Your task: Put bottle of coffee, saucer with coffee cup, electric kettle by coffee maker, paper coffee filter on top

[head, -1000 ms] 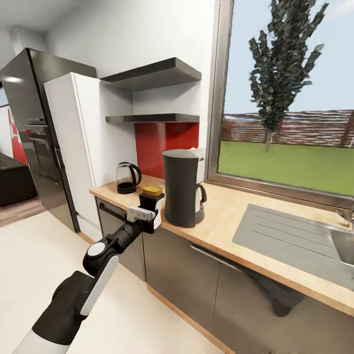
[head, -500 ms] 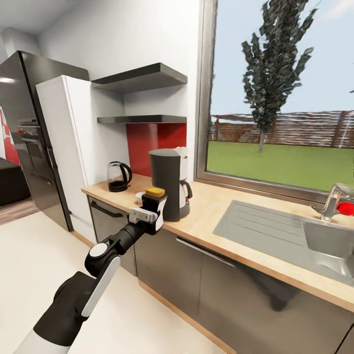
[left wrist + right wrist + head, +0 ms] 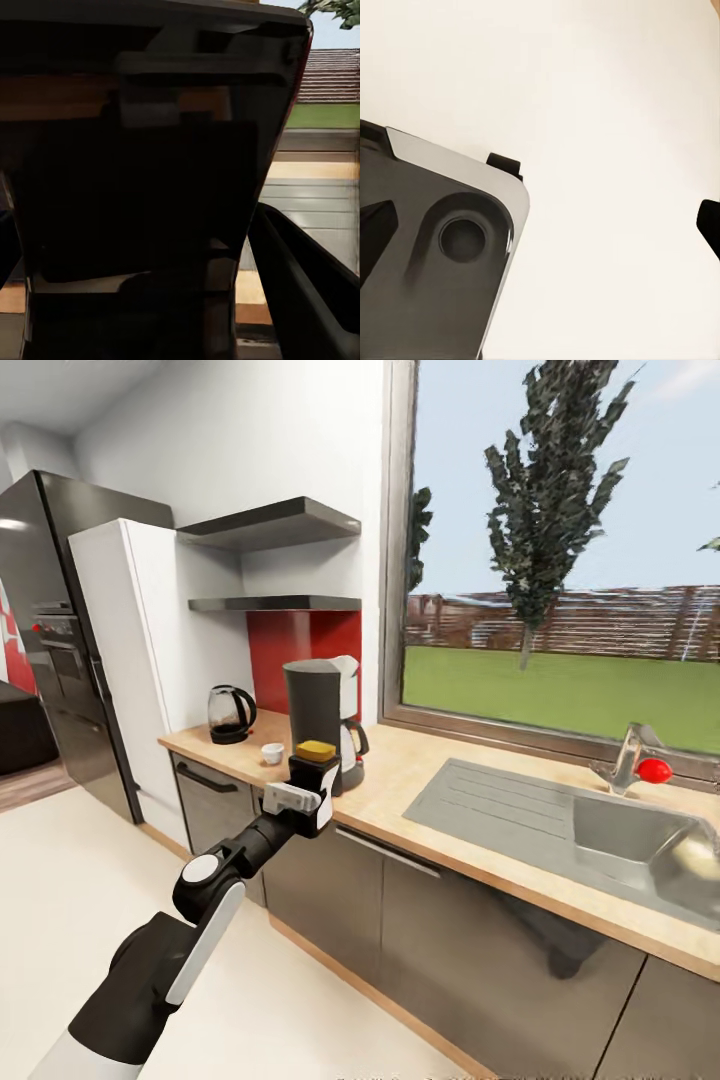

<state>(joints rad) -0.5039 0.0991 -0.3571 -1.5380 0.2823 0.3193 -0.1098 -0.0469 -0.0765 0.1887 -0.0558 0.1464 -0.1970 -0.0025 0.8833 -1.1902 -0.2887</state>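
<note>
Holding the bottle of coffee (image 3: pixel 312 768) upright, yellow cap up, my left gripper (image 3: pixel 303 797) is closed around its dark body. Just beyond the gripper stands the coffee maker (image 3: pixel 320 719) on the kitchen countertop (image 3: pixel 420 780); farther off, coffee cup (image 3: pixel 272 753), then electric kettle (image 3: pixel 229 715), contents indiscernible.

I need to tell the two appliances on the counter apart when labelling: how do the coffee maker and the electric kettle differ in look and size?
The coffee maker is a tall, opaque dark-grey drum; the electric kettle is a clear glass jug with a black base. The coffee maker stands clearly taller than the electric kettle. The electric kettle has a looped black handle; the coffee maker has a white section at its back. Both stand upright on the kitchen countertop, before the red backsplash.
</note>
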